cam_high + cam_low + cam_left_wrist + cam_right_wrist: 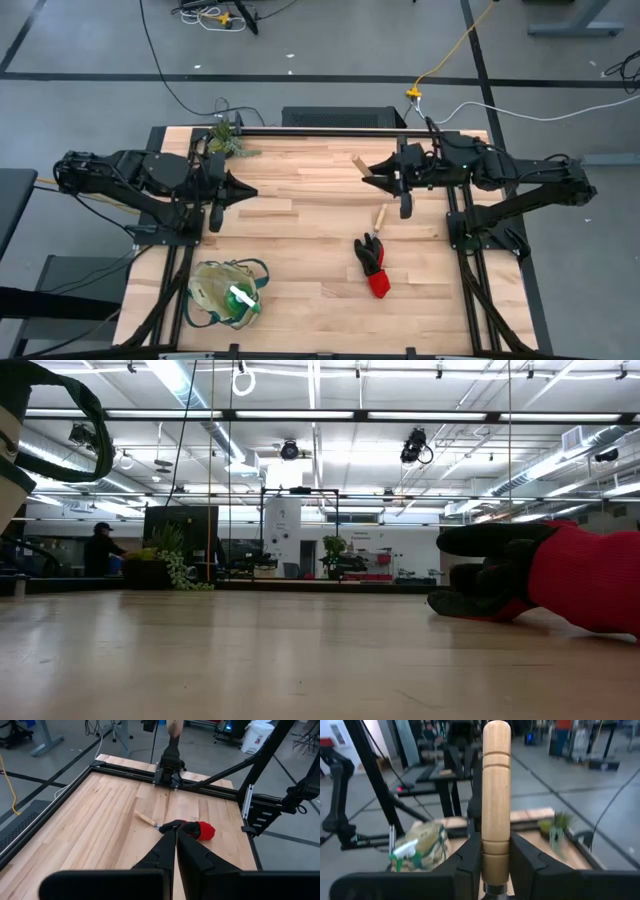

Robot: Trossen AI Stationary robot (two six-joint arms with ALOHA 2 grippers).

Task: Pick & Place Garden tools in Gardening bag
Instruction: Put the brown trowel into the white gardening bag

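My right gripper [378, 177] hangs above the table's far middle, shut on a wooden-handled garden tool [496, 790]. A second wooden-handled tool [379, 217] lies flat on the table, beside the black-and-red glove bundle [372, 266], which also lies on the wood. The beige gardening bag [228, 293] sits at the near left with a translucent green item with a white part [240, 298] inside. My left gripper [245, 190] is shut, holds nothing and hovers at the left, pointing right across the table. My right gripper pinches the tool's wooden handle near its collar end [495, 862] between its two fingers [470, 862]. The handle stands up at a steep angle to the fingers and its rounded free end [497, 732] sticks out past their tips. The tool is lifted clear of the table.
A small green potted plant [225, 140] stands at the far left corner. Black frame rails [300, 130] run along the table's far edge and sides. Bare wood lies between the bag and the glove bundle.
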